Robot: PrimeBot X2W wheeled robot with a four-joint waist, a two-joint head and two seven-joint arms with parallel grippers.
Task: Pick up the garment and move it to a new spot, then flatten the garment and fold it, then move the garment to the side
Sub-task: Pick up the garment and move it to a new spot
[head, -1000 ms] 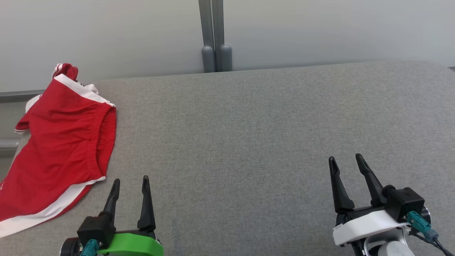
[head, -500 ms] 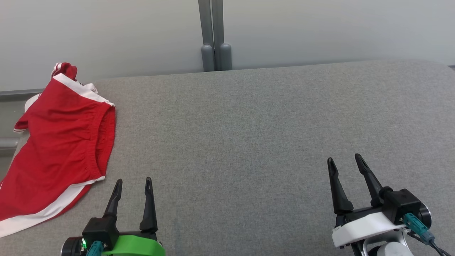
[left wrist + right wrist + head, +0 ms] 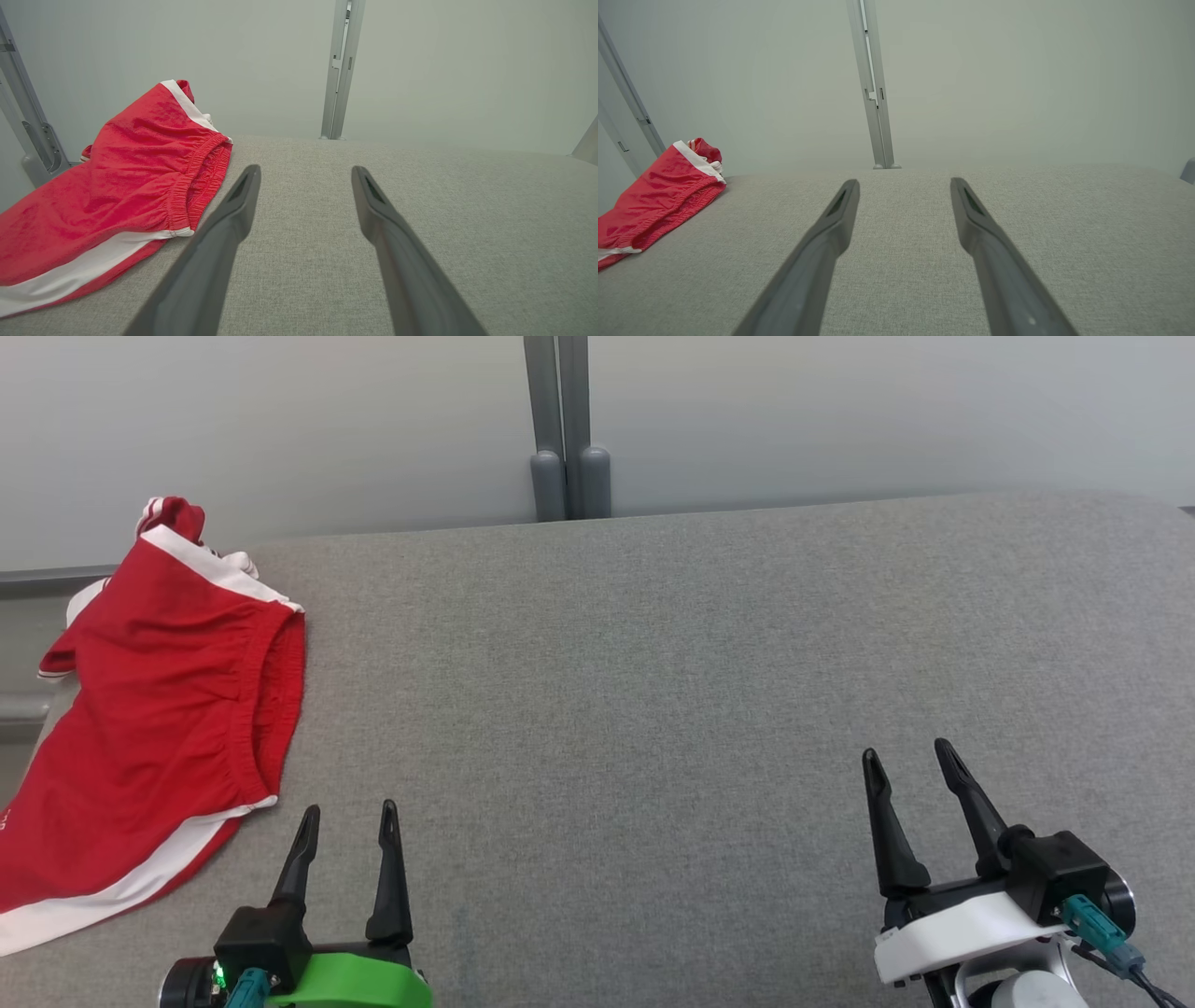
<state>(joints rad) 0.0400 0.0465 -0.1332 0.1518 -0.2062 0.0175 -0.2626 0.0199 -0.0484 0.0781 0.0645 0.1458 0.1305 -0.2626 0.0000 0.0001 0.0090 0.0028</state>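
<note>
The garment [image 3: 149, 728] is a pair of red shorts with white trim, lying folded at the far left of the grey table [image 3: 653, 691], partly hanging over its left edge. It appears in the left wrist view [image 3: 117, 196] and the right wrist view [image 3: 654, 196] too. My left gripper [image 3: 347, 812] hovers open near the front edge, just right of the garment's white hem, touching nothing. My right gripper [image 3: 906, 751] stands open at the front right, far from the garment, with nothing between its fingers [image 3: 840, 205].
A grey upright post [image 3: 565, 429] stands behind the table's far edge against a pale wall. Another metal post [image 3: 28, 121] rises at the left behind the garment. The table's grey cloth surface stretches from the garment to the right side.
The left gripper has not moved. The garment and the right gripper stay as they were.
</note>
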